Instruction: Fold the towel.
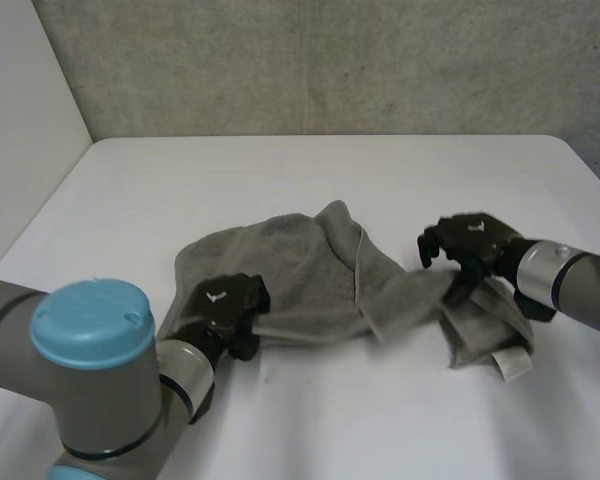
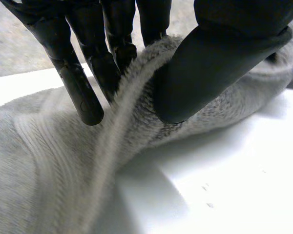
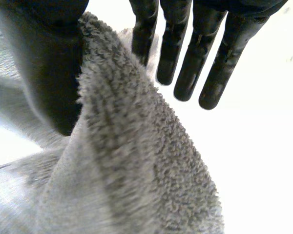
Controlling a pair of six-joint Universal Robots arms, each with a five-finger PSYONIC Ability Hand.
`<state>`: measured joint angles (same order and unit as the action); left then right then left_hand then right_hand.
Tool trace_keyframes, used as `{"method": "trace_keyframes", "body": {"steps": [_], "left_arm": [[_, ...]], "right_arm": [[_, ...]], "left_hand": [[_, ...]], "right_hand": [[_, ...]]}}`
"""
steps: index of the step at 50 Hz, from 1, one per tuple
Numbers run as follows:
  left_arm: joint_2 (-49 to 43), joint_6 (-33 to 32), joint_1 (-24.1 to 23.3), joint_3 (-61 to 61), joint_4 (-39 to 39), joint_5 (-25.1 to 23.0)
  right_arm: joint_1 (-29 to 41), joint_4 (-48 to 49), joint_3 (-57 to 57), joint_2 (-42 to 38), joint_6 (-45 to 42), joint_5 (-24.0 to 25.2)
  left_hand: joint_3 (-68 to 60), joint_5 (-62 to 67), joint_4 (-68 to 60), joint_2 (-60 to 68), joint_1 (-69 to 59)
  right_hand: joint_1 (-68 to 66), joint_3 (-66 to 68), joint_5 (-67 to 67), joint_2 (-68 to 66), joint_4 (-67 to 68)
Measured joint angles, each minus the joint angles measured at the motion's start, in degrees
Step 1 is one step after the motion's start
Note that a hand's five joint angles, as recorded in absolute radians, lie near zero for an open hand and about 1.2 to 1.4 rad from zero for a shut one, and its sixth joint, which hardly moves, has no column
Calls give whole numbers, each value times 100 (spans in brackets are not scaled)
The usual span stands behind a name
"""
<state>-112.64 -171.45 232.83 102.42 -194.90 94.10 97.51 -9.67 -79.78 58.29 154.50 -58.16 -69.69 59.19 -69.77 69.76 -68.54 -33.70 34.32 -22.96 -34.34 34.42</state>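
Nearest to me in the head view, the left arm (image 1: 100,390) with its blue cap (image 1: 90,320) blocks the near left corner of the table (image 1: 380,430).

Just beyond it, the left hand (image 1: 225,312) sits on the near left edge of the towel (image 1: 300,275). In the left wrist view the thumb (image 2: 210,73) and fingers (image 2: 85,92) are closed together on a raised ridge of that edge, so I log this as a firm pinch. The cloth there is lifted off the table.

On the near right, a white label (image 1: 511,365) sticks out from the towel's right end and lies flat on the table.

The towel is grey, crumpled and not yet neatly folded. It lies around the middle of the table and reaches from one hand to the other. A flap is turned over across its centre, with a pale hem line showing.

The right hand (image 1: 472,245) is on the right end and hides part of the cloth under it. In the right wrist view a fold of towel rises between its thumb (image 3: 49,73) and its nearly straight fingers (image 3: 185,63), not gripped between them.

Farther back is bare table, then a grey wall (image 1: 330,60), with a white panel (image 1: 20,130) on the left.
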Motion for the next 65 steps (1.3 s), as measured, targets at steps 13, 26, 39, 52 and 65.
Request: {"method": "trace_keyframes", "body": {"steps": [13,26,39,52,65], "left_arm": [[182,-23,-77,-216,-16,-57],[414,-23,0,-244,-12,-59],[618,-8,276,-124,-9,-60],[612,-2,549,18,-12,-72],[607,-2,550,86,-20,-67]], "right_arm": [[-119,124,-856,1257,938,-400],[1144,461,-1772,2610,1758,-1259],[2600,1177,-1813,1502,1174,-2343],[2677,2567,-2086,894,190,-2911],[2169,2993,-2032,919,238,-2838]], "left_hand": [[0,0,-4,0,-2],[0,1,-5,0,-2],[0,3,-6,0,-2],[0,3,-7,0,-2],[0,3,-7,0,-2]], "right_hand": [[1979,-2002,1948,1962,-1931],[2023,-2002,1948,1962,-1931],[2021,-2002,1947,1962,-1931],[-332,210,-396,-216,204],[-4113,4154,-4274,-4091,4242]]}}
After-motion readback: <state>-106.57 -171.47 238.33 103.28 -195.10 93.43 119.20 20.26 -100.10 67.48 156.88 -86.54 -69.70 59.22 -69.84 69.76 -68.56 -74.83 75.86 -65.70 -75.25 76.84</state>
